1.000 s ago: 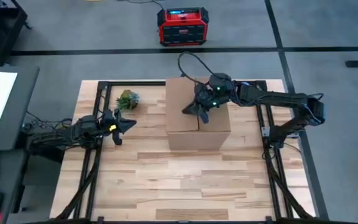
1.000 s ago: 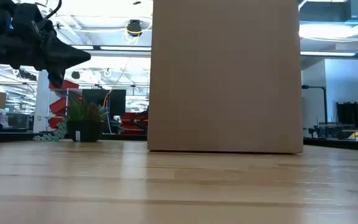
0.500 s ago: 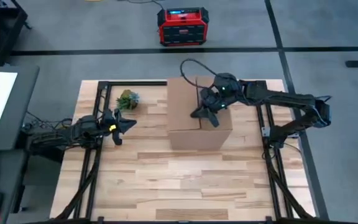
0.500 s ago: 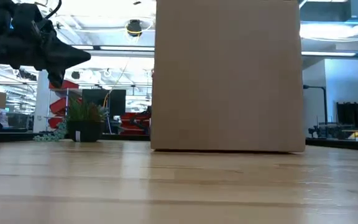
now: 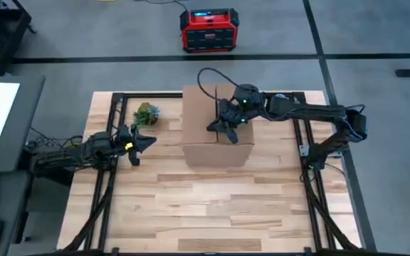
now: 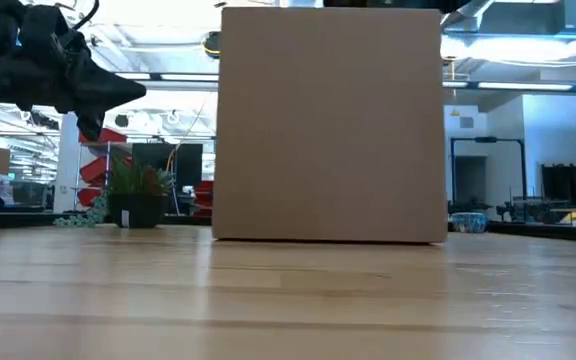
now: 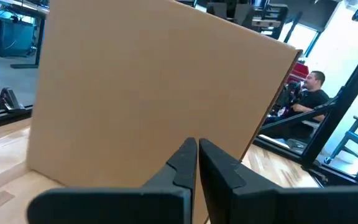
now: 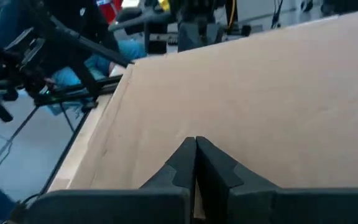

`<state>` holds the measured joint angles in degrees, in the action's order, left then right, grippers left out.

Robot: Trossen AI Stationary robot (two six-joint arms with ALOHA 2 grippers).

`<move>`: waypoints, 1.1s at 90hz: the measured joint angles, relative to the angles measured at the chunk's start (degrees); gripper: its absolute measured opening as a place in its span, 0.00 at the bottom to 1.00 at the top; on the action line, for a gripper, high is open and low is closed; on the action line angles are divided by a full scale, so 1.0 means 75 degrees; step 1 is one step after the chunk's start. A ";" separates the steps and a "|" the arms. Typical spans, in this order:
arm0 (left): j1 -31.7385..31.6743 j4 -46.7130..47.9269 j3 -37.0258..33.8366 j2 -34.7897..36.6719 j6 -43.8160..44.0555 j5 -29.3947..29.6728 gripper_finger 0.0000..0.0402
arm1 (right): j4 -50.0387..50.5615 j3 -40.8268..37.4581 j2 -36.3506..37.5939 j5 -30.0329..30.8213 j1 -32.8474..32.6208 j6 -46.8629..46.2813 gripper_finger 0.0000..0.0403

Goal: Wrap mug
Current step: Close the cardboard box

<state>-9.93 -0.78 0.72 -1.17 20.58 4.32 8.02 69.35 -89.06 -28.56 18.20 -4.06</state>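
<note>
Leftward-shifted: one cardboard box (image 5: pixel 217 126), right hand (image 5: pixel 223 128) atop.

place: open robotics lab or workshop hall
floor: grey with black tape lines (image 5: pixel 319 43)
background: equipment racks (image 6: pixel 103 165), overhead strip lights
bench: butcher-block table (image 5: pixel 212 206)

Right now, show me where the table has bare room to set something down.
The near half of the table, in front of the cardboard box, is bare. It's crowded farther back: the right gripper sits on the box, with the left gripper and small plant beside it.
</note>
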 joint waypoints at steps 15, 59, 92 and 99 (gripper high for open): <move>0.0000 0.0002 -0.0004 -0.0003 0.0000 0.0002 0.00 | 0.0243 0.0607 -0.0043 -0.0006 0.0069 -0.0119 0.00; 0.0000 0.0002 -0.0004 -0.0001 0.0000 0.0004 0.00 | 0.1389 0.1239 -0.0674 0.0118 -0.0293 0.0102 0.00; 0.0000 0.0000 -0.0004 -0.0003 0.0000 0.0006 0.00 | 0.0138 0.1367 -0.1158 0.0122 0.0174 0.0243 0.00; 0.0000 0.0000 -0.0004 -0.0001 0.0000 0.0003 0.00 | 0.0402 0.1670 -0.1181 0.0119 0.0290 0.0311 0.00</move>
<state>-9.93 -0.78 0.69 -1.18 20.58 4.34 11.03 81.87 -97.92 -27.66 20.37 -1.73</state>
